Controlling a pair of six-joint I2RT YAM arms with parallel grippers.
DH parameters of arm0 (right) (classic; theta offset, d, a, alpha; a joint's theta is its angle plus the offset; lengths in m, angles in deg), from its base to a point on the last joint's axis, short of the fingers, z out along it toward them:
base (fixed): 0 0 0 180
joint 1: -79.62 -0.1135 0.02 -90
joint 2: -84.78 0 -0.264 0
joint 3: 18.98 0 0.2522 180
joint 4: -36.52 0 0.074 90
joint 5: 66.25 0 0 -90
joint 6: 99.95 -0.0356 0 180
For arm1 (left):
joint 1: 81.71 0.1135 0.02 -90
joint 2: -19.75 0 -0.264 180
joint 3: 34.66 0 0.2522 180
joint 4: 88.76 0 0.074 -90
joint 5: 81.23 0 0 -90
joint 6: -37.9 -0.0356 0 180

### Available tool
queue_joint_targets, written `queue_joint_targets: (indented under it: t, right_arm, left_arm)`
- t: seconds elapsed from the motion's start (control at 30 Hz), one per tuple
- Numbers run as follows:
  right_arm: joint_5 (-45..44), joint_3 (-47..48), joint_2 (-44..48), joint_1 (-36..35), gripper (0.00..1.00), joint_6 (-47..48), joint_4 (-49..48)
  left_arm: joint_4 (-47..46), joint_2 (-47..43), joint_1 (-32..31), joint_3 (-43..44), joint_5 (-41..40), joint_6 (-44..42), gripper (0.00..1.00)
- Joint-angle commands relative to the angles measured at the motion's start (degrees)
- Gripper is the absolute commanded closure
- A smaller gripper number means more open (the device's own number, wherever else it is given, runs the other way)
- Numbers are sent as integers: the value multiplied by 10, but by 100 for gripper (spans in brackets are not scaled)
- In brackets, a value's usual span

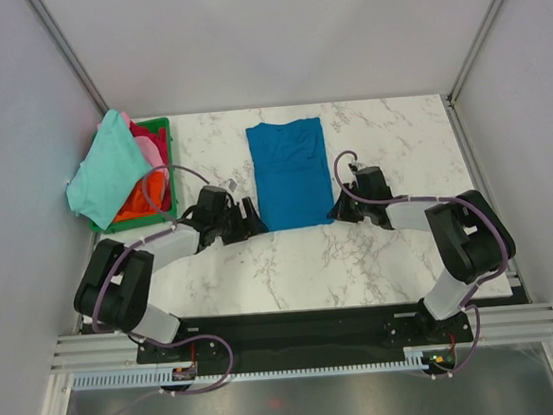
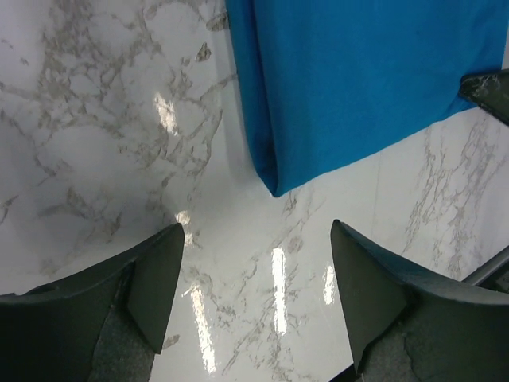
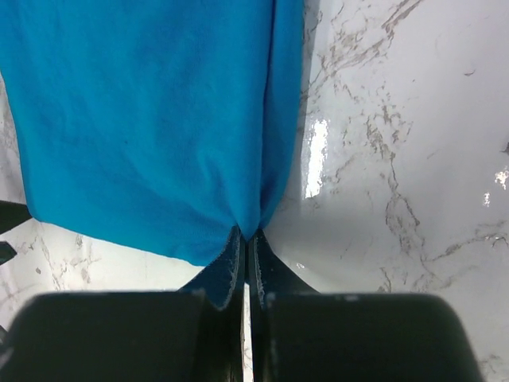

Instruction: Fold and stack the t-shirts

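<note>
A bright blue t-shirt [image 1: 290,171], folded into a long strip, lies flat on the marble table. My right gripper [image 1: 341,209] is shut on its near right corner, and the cloth [image 3: 159,119] bunches into the closed fingertips. My left gripper [image 1: 255,220] is open and empty just off the shirt's near left corner [image 2: 274,185], fingers [image 2: 159,278] apart over bare marble. A mint-green t-shirt [image 1: 108,172] drapes over the basket's left side, above orange-red [image 1: 143,195] and magenta [image 1: 148,138] shirts.
A green plastic basket [image 1: 162,128] stands at the table's far left by the left wall. Grey walls close in left, right and back. The marble table [image 1: 385,133] stretches right of the blue shirt.
</note>
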Motion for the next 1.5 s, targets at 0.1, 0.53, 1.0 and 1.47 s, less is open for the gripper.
queue_joint_targets:
  t: [0.1, 0.53, 1.0, 1.47]
  right_arm:
    - [-1, -42, -25, -3, 100, 7, 40]
    - [4, -47, -36, -3, 100, 10, 33]
    - [5, -49, 69, -3, 100, -6, 135]
    - [-8, -56, 437, -30, 100, -51, 412]
  left_arm:
    - [-107, 39, 1, -20, 15, 46, 26]
    - [-147, 107, -11, -15, 21, 63, 64]
    - [-43, -59, -71, -27, -30, 22, 98]
    - [219, -365, -253, -15, -130, 119, 98]
